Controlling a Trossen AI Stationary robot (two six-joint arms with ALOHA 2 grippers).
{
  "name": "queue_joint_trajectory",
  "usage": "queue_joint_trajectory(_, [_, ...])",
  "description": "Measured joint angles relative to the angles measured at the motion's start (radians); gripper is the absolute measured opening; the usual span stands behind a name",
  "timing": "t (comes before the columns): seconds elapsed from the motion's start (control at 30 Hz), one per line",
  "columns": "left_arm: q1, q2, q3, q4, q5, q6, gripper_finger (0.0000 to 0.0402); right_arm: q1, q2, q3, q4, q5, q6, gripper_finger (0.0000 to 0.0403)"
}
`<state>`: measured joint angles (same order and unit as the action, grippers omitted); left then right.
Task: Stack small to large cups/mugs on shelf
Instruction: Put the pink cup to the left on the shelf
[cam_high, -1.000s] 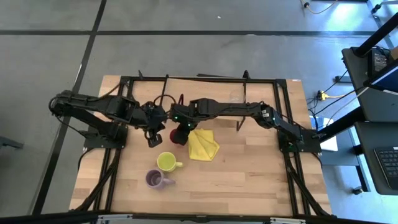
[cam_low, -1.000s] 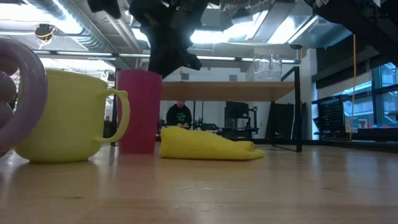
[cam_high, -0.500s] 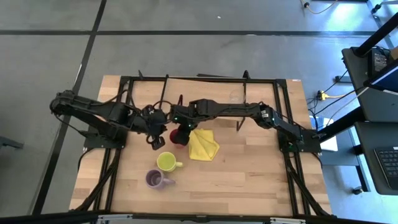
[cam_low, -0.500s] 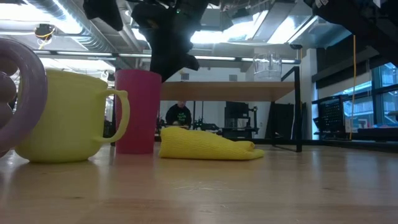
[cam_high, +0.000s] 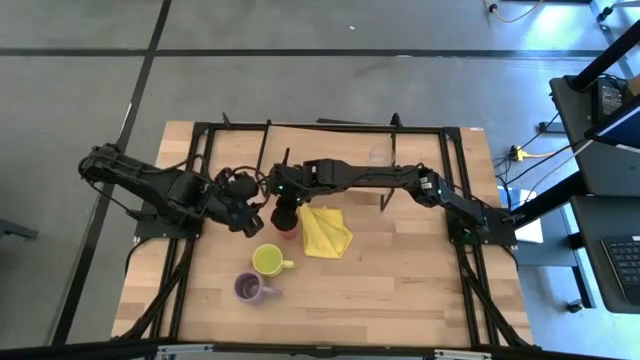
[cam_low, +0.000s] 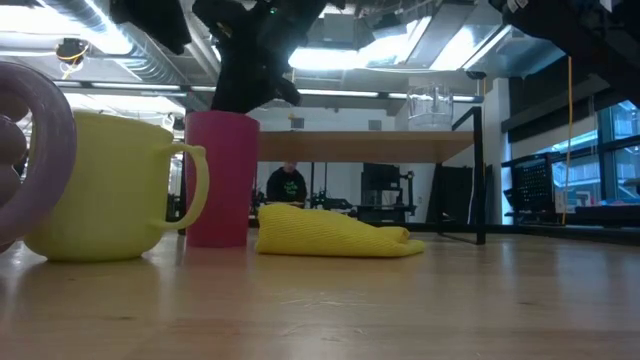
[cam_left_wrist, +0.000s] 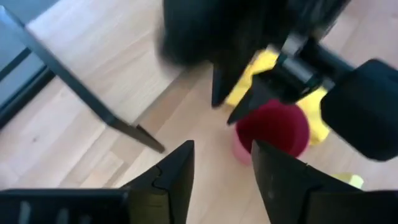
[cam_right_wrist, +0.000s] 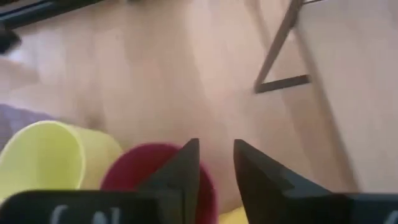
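The magenta-red tumbler (cam_high: 288, 223) (cam_low: 221, 180) stands upright on the table. My right gripper (cam_right_wrist: 216, 165) (cam_high: 285, 207) hangs right above it, open a little, with one finger over the tumbler's mouth and the other outside its rim. My left gripper (cam_left_wrist: 222, 168) (cam_high: 248, 220) is open just left of the tumbler, with nothing between its fingers. The yellow-green mug (cam_high: 267, 260) and the purple mug (cam_high: 248, 289) stand nearer the front edge. The clear glass (cam_low: 430, 105) stands on the shelf (cam_low: 400, 148). My right gripper comes at the tumbler from above, with its fingers (cam_right_wrist: 186, 171) on either side of the rim (cam_right_wrist: 210, 186). I cannot tell whether they touch the rim. The tumbler rests on its base on the table.
A folded yellow cloth (cam_high: 325, 232) (cam_low: 330, 235) lies just right of the tumbler. The shelf's black legs (cam_right_wrist: 280, 56) stand on the far half of the table. Bare wood lies at the front right (cam_high: 400, 280).
My left gripper has stayed just left of the tumbler. My right gripper has shifted a little to the left above the tumbler. The tumbler has stayed where it was, upright.
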<state>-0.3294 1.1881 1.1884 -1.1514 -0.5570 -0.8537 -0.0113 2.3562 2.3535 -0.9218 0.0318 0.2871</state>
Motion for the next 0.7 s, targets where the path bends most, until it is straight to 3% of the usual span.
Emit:
queue_joint_trajectory(0.17, [-0.004,0.003,-0.075,0.001,0.033,-0.069,0.0166,-0.017,-0.009,0.004,0.032,0.094,-0.011,0.0146])
queue_joint_trajectory(0.27, [-0.007,0.002,-0.114,0.065,0.044,-0.109,0.0166,-0.023,-0.096,0.004,0.026,0.184,-0.050,0.0165])
queue_joint_trajectory(0.47, [0.014,0.010,-0.204,0.306,0.053,-0.136,0.0166,-0.055,-0.511,0.008,0.035,0.299,-0.116,0.0174])
queue_joint_trajectory(0.53, [0.023,0.020,-0.230,0.344,0.055,-0.140,0.0166,-0.072,-0.584,0.027,0.092,0.312,-0.112,0.0173])
queue_joint_trajectory(0.7, [0.040,0.041,-0.253,0.366,0.057,-0.158,0.0166,-0.092,-0.488,-0.011,-0.004,0.302,-0.127,0.0173])
